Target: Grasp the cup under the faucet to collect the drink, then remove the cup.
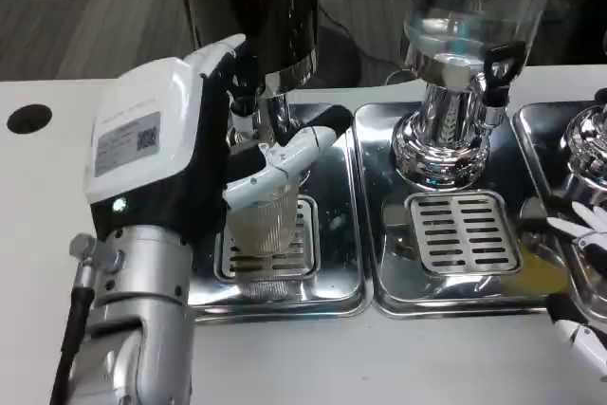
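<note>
Glossy steel tray [332, 291], ribbed clear cup [268, 225]

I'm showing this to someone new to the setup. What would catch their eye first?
The big left hand at the picture's left, fingers wrapped around a ribbed clear cup standing on the left tray's drain grate. Next, the shiny chrome dispenser with its clear tank at centre-right, and the right hand at the right edge.
</note>
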